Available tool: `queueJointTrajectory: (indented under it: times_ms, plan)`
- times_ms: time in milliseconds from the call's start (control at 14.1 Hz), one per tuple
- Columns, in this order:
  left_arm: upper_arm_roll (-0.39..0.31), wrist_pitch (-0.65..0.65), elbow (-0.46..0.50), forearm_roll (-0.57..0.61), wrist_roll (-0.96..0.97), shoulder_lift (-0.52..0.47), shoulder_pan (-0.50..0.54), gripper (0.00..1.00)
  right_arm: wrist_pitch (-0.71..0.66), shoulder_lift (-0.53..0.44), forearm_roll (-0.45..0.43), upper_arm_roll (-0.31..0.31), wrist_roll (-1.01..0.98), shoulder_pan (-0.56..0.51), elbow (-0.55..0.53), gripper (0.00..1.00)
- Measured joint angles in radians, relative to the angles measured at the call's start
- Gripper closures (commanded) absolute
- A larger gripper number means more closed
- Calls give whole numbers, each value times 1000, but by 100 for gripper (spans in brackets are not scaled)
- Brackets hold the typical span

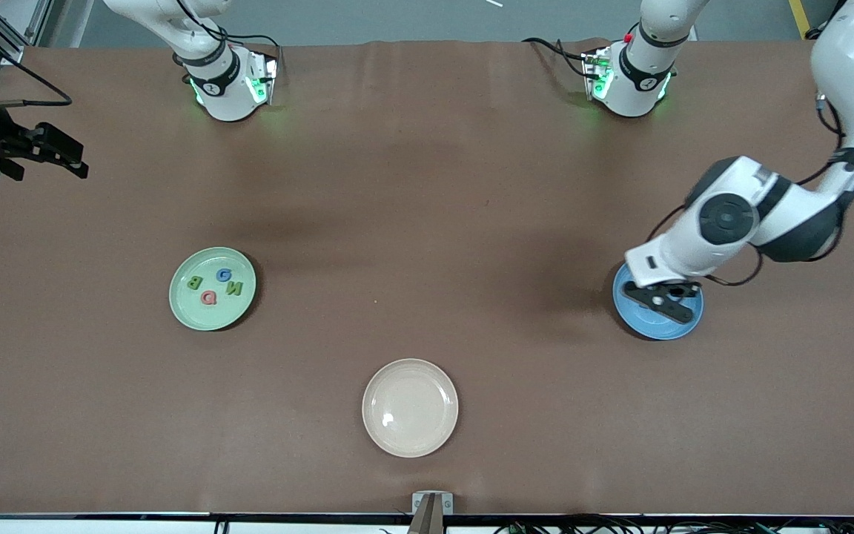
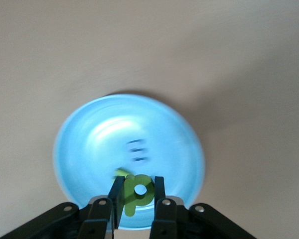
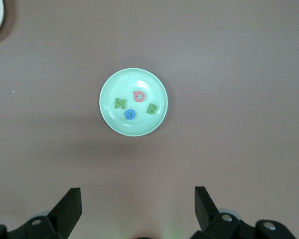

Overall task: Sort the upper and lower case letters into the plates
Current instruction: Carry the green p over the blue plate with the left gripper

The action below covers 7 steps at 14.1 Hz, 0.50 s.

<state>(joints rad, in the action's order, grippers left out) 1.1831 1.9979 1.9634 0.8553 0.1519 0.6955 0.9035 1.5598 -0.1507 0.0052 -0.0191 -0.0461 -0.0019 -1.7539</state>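
We judge the job nearly done: the green plate [image 1: 212, 288] holds G, B, N and Q, our left gripper [image 2: 135, 191] pinches the green p [image 2: 137, 193] over the blue plate [image 2: 89, 144], and the right gripper [image 3: 137, 209] waits, jaws spread.

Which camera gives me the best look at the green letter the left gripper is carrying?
The left wrist view: the green p-like letter sits pinched in the left gripper over the blue plate. In the front view the gripper hides it; the right wrist view does not show it.
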Motion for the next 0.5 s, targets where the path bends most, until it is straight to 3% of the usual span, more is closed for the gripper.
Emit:
queueJointTrajectory:
  times_ms: [497]
  plan:
    - [-205,185,-3,44,-47,23,-50,85,-3,0,10,-3,0,0,-1,0]
